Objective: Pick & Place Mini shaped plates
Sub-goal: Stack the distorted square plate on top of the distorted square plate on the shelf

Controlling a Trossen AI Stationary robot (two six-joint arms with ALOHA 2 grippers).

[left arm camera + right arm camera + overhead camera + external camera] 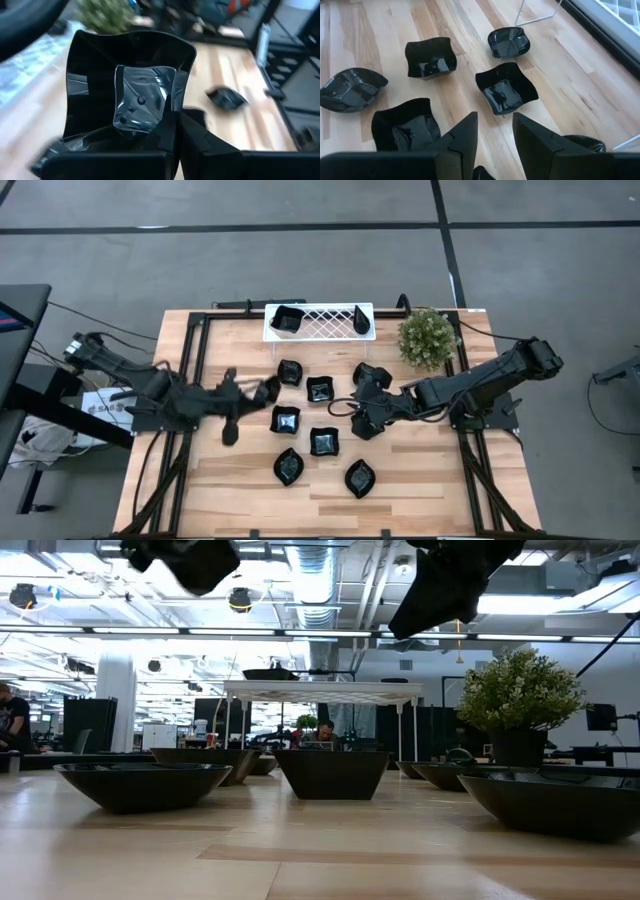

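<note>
My left gripper (258, 391) hovers over the table's left middle, shut on a square glossy black plate (131, 75). It shows as a dark mass (190, 560) at the top of the low view. My right gripper (495, 142) hangs open above the table's right middle (366, 418), over the cluster of plates and touching nothing. Several black plates rest on their bases around it, among them square ones (506, 94) (430, 58) and a leaf-shaped one (351, 90). The white lattice tray (320, 332) at the far edge bears a square plate (287, 320) and a teardrop one (361, 321). My left gripper pinches the square plate by its rim (161, 124) between the two shut fingers, at the side nearest the wrist. The fingers come from the table's left, slanting down. The plate is lifted clear of the table and tilted, its hollow turned toward the wrist camera.
A small potted plant (428, 338) stands at the far right beside the tray. More plates lie toward the near edge (288, 467) (360, 478). Black frame rails (192, 380) run along the table's left and right sides. Bare wood shows at the near left.
</note>
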